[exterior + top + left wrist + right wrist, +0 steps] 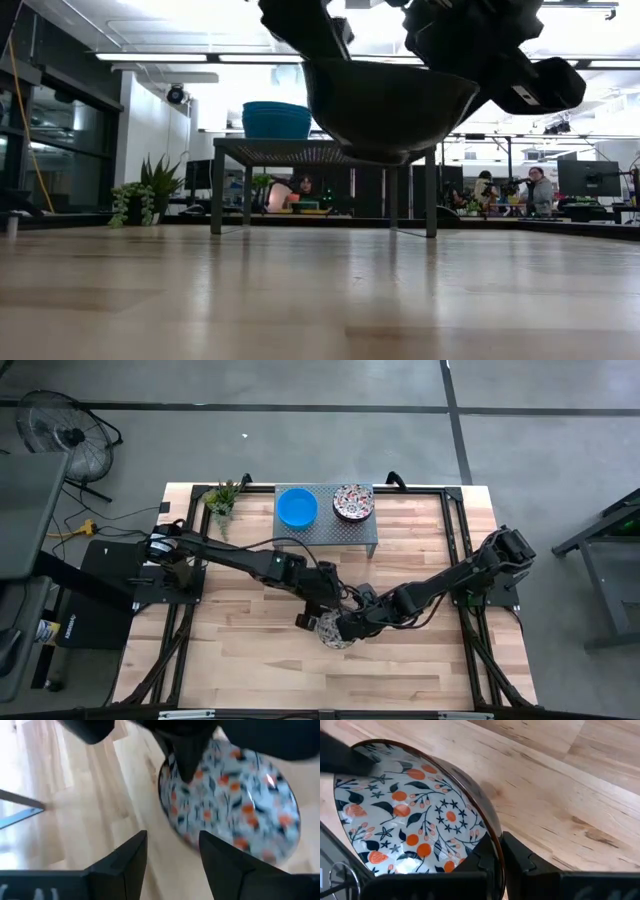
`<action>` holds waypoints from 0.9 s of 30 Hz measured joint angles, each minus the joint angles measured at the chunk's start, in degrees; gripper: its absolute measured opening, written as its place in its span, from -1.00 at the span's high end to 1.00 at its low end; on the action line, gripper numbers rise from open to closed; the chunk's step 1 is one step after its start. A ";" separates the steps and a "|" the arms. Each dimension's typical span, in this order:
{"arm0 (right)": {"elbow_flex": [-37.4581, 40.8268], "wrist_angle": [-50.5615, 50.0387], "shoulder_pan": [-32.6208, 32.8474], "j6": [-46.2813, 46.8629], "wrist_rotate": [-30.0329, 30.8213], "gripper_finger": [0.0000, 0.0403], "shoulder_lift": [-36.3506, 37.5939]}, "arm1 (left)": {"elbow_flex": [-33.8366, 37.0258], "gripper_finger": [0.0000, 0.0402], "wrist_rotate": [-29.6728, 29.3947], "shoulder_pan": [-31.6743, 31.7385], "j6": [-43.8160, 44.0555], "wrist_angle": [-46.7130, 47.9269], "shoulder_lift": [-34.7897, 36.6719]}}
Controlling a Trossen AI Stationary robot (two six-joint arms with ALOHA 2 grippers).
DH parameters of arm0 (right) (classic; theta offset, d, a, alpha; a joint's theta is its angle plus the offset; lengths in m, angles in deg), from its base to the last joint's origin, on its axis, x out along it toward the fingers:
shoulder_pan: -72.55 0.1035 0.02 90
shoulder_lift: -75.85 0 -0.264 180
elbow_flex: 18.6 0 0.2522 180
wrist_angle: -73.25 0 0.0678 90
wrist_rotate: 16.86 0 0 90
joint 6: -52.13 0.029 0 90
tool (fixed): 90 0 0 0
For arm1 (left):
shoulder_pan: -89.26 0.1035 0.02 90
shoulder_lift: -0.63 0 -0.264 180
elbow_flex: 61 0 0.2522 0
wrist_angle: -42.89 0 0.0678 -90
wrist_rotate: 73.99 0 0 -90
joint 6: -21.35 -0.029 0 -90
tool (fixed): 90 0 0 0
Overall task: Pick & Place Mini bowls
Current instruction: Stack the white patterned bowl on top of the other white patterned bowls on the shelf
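A white floral mini bowl [333, 632] hangs in the air over the table's middle, near the front. It shows dark in the low view [390, 105]. My right gripper [499, 852] is shut on it, also seen in the high view [352, 628]. My left gripper [172, 845] is open at the bowl's opposite rim, fingers on either side of the edge [312, 615]. I cannot tell whether it touches. A blue mini bowl [297, 507] and another floral mini bowl [353, 502] rest on a grey rack [360, 532]. The other bowls are out of view. My right gripper pinches the floral bowl's rim [492, 832], one finger inside the bowl and one outside against its dark wall. The fingers come from the table's right side, slanting down. The bowl is lifted clear of the table, opening up, roughly level.
The grey rack stands on legs at the table's far middle [320, 150]. A small potted plant [222, 498] stands at the far left beside it. Bare wood lies to the left and right of the bowl. People sit in the room beyond the table [535, 185].
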State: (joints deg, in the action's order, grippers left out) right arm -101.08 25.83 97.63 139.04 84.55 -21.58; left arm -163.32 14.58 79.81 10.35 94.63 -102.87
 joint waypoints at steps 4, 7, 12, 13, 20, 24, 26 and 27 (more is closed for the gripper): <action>0.00 -2.70 0.21 0.06 -4.70 0.99 0.09 | -5.22 0.14 -5.26 0.31 -4.52 12.34 -0.20; 0.02 -3.93 0.38 0.31 -6.01 0.99 0.36 | -9.00 0.14 -10.87 0.29 -6.05 19.72 0.03; 0.17 -8.23 -0.02 1.17 -5.55 0.99 2.41 | -10.81 0.14 -12.43 0.13 -6.25 29.41 1.54; 0.17 -9.55 -0.07 1.35 -5.55 0.99 3.23 | -10.92 0.14 -12.45 0.13 -6.49 29.70 1.83; 0.22 -18.22 -1.47 1.51 -3.33 0.99 11.69 | -8.64 0.14 -14.46 0.06 -6.88 32.46 5.01; 0.22 -24.54 -2.43 1.12 -2.22 0.99 17.05 | -4.65 0.14 -14.91 -0.28 -5.64 27.98 8.21; 0.22 -28.26 -2.86 0.89 -1.40 0.99 20.12 | -0.64 0.14 -14.07 -0.30 -5.02 26.92 10.14; 0.22 -29.83 -3.06 0.61 -1.23 0.99 21.70 | 1.50 0.14 -13.65 -0.31 -4.68 24.04 11.28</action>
State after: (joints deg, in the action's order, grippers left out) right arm -100.87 -4.00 94.57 139.65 83.32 0.12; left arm -161.82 0.92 79.50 5.67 118.66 -91.60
